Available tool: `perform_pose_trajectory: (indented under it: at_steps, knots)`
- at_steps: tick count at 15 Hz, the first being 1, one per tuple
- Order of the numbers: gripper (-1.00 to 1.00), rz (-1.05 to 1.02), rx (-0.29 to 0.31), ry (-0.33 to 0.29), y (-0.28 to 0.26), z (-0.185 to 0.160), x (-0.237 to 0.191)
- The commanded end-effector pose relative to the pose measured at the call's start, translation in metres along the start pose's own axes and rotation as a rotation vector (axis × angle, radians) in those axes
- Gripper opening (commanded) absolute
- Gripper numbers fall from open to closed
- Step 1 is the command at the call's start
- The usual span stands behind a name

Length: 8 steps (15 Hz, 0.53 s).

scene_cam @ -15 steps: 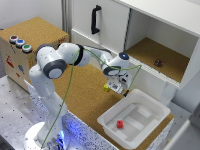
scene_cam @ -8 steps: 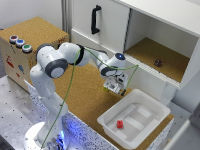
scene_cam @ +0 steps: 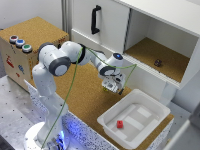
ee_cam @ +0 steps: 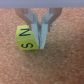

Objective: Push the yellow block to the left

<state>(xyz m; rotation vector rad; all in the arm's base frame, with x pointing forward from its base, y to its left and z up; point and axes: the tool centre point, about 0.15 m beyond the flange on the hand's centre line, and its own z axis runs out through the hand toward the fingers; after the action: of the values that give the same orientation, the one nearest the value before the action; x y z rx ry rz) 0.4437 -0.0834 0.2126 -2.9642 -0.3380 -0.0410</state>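
We see the pincer (ee_cam: 39, 44) low on the cork bench (scene_cam: 85, 95), its fingers nearly closed with nothing between them. The yellow block (ee_cam: 26, 38) touches one finger's outer side, beside the white tray (scene_cam: 132, 120).

In the exterior view the gripper (scene_cam: 113, 86) covers the yellow block, so only a faint yellowish speck shows beneath it. The small dark block (scene_cam: 158, 63) in the cupboard's open compartment is too small and blurred to make out. The wrist view cuts off the gripper's upper part at its edge; the fingers (ee_cam: 44, 27) hide part of the yellow block (ee_cam: 27, 38).
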Motion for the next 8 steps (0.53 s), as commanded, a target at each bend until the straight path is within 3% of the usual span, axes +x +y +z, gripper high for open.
perform_pose_trajectory:
  at_steps: [1,8]
  knots:
    - [-1.0,0.047,0.014,0.01,-0.043,0.005,0.0]
    - [-1.0,0.077,0.034,-0.025,-0.097,0.004,0.019]
